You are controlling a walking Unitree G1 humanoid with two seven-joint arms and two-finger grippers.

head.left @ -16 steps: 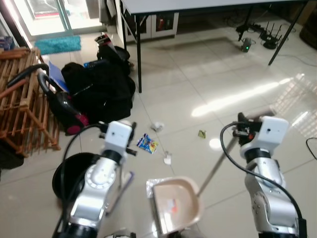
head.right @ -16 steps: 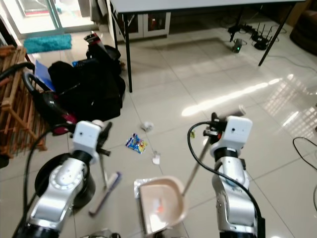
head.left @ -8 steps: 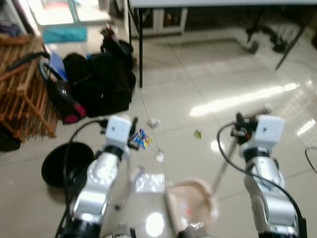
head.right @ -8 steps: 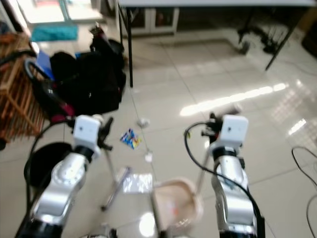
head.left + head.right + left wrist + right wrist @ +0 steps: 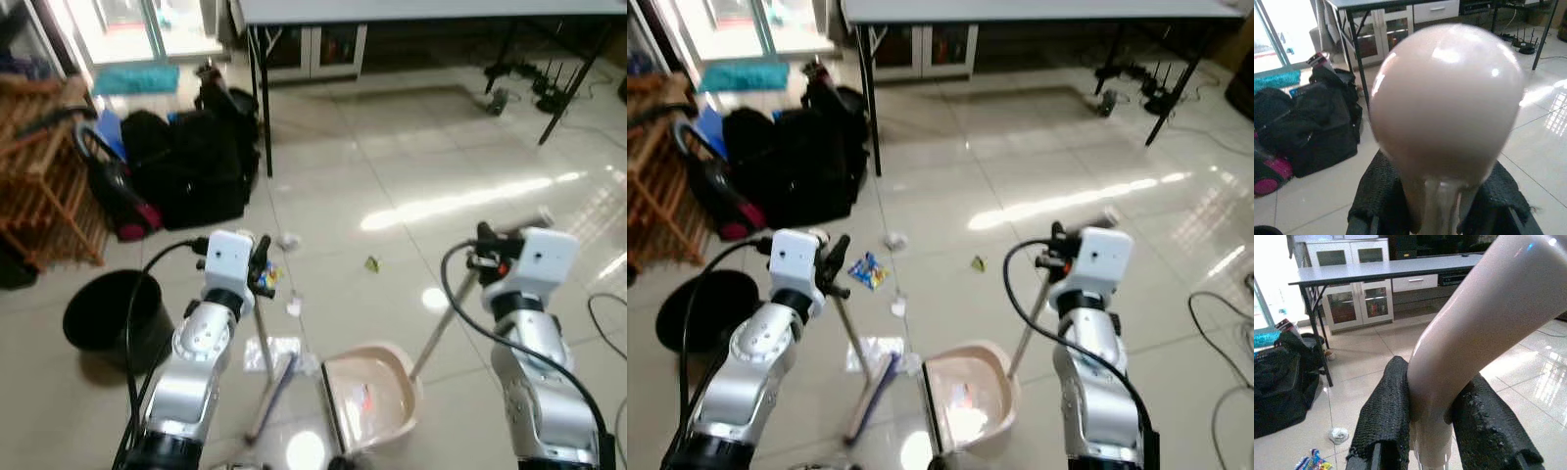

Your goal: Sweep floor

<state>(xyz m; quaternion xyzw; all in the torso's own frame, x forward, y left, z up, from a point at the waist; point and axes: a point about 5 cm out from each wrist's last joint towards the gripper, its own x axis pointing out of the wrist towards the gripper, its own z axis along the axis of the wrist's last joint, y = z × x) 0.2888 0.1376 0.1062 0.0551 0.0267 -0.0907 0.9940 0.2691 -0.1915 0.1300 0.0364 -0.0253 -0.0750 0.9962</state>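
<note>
My left gripper [image 5: 257, 273] is shut on the pale broom handle [image 5: 263, 328], whose rounded end [image 5: 1444, 103] sits above the black fingers [image 5: 1376, 196]. The broom head [image 5: 270, 397] rests on the tiles beside a clear wrapper [image 5: 266, 350]. My right gripper [image 5: 487, 262] is shut on the dustpan's handle [image 5: 1474, 328]. The beige dustpan [image 5: 370, 399] stands on the floor just right of the broom head, with a small red scrap in it. A blue snack wrapper [image 5: 867, 271], two white paper wads [image 5: 294, 306] [image 5: 288, 240] and a green scrap [image 5: 371, 263] lie ahead.
A black bin [image 5: 106, 313] stands at my left. Black bags [image 5: 201, 166], a red vacuum [image 5: 120, 203] and a wooden rack [image 5: 39, 186] crowd the far left. A table's leg [image 5: 260, 108] stands behind the litter. Cables [image 5: 609, 315] trail at the right.
The whole view has shifted and tilted, so the camera moved. The broom head now lies closer to the dustpan's left side, next to the clear wrapper. Both grips are unchanged.
</note>
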